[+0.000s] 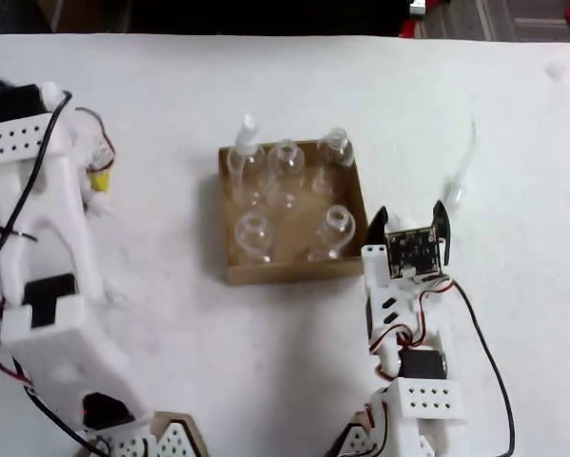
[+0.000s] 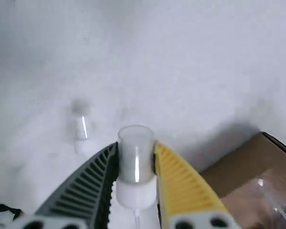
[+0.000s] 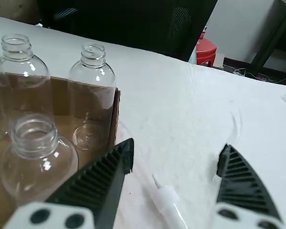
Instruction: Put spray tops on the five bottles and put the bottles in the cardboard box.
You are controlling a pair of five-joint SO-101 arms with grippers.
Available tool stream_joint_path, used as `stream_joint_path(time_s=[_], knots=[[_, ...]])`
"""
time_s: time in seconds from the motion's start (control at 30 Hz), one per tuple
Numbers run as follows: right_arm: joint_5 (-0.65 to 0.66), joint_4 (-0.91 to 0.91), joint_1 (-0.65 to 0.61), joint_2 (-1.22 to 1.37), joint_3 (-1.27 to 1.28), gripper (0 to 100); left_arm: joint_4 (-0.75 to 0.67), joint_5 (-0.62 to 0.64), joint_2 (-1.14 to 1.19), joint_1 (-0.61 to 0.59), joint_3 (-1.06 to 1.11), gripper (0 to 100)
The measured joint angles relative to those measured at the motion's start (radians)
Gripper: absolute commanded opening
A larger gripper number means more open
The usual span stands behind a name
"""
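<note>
Five clear bottles stand in the cardboard box (image 1: pixel 294 269). The far-left bottle (image 1: pixel 245 164) carries a white spray top (image 1: pixel 248 128); the other bottles (image 1: pixel 334 228) have bare necks. My left gripper (image 2: pixel 135 147) is shut on a spray top (image 2: pixel 134 164) above the table, left of the box (image 2: pixel 257 164). My right gripper (image 3: pixel 176 162) is open just right of the box, over a spray top (image 3: pixel 169 202) lying on the table. In the high view this gripper (image 1: pixel 409 214) is at the box's near right corner, with the lying spray top (image 1: pixel 456 188) beyond it.
A small clear cap (image 2: pixel 79 126) lies on the white table ahead of the left gripper. The left arm (image 1: pixel 47 248) stretches along the table's left side. Open white surface lies to the right of the box and beyond it.
</note>
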Motion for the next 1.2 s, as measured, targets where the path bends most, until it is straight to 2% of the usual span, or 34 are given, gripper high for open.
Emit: stream_joint_path(time_s=[0.17, 0.3, 0.4, 0.53, 0.7, 0.8, 1.0, 1.1, 1.2], knots=[[0.000, 0.000, 0.000, 0.000, 0.000, 26.1, 0.002, -0.100, -0.233, 0.126, 0.000, 2], [0.000, 0.000, 0.000, 0.000, 0.000, 26.1, -0.034, -0.244, -0.446, 0.338, -0.003, 2], [0.000, 0.000, 0.000, 0.000, 0.000, 26.1, -0.118, -0.341, -0.577, 0.493, -0.006, 2], [0.000, 0.000, 0.000, 0.000, 0.000, 26.1, -0.270, -0.390, -0.658, 0.588, -0.012, 2], [0.000, 0.000, 0.002, 0.000, 0.000, 26.1, -0.476, -0.408, -0.660, 0.603, 0.003, 2], [0.000, 0.000, 0.000, 0.000, 0.000, 26.1, -0.620, -0.489, -0.628, 0.629, 0.044, 2], [0.000, 0.000, 0.021, 0.000, 0.000, 26.1, -0.964, -0.680, -0.589, 0.756, 0.233, 2], [0.000, 0.000, 0.034, 0.000, 0.000, 26.1, -1.158, -0.717, -0.577, 0.770, 0.338, 2], [0.000, 0.000, 0.032, 0.000, 0.000, 26.1, -1.289, -0.726, -0.559, 0.770, 0.416, 2]])
